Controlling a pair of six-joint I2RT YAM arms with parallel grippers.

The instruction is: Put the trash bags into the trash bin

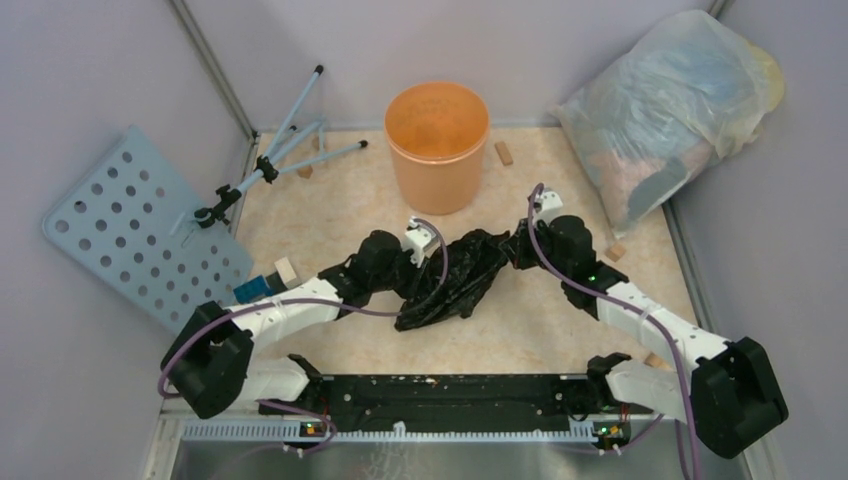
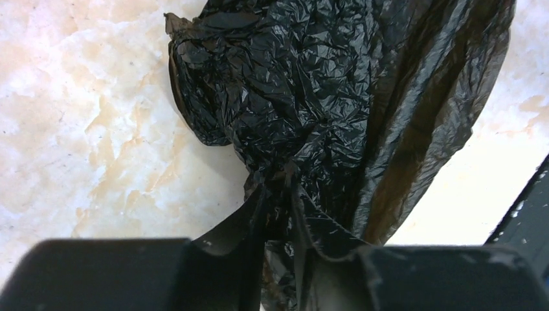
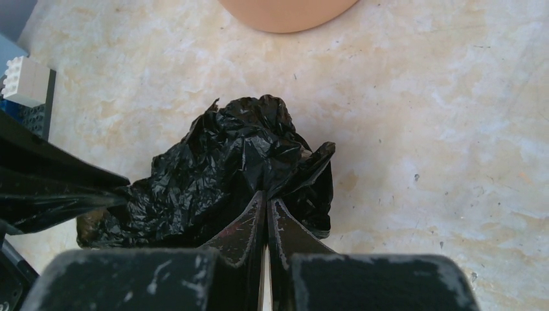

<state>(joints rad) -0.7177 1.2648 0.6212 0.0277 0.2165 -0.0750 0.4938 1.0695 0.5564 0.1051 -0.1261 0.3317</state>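
Left gripper [image 2: 277,197] up close: scuffed matte black fingers closing on a gathered neck of the trash bag [image 2: 311,84], which is thin, glossy black plastic, all crinkles. Right gripper [image 3: 267,202] is clamped on the other bunched end. The bag hangs floppy between them over the beige marbled table [image 1: 540,320], near the smooth, round orange trash bin [image 1: 437,145] but outside it.

I count one black trash bag [image 1: 455,280], one orange bin [image 1: 437,145], one stuffed translucent bag [image 1: 670,110], one perforated panel [image 1: 130,230], one tripod [image 1: 275,160], and at least four small wooden blocks [image 1: 503,152].
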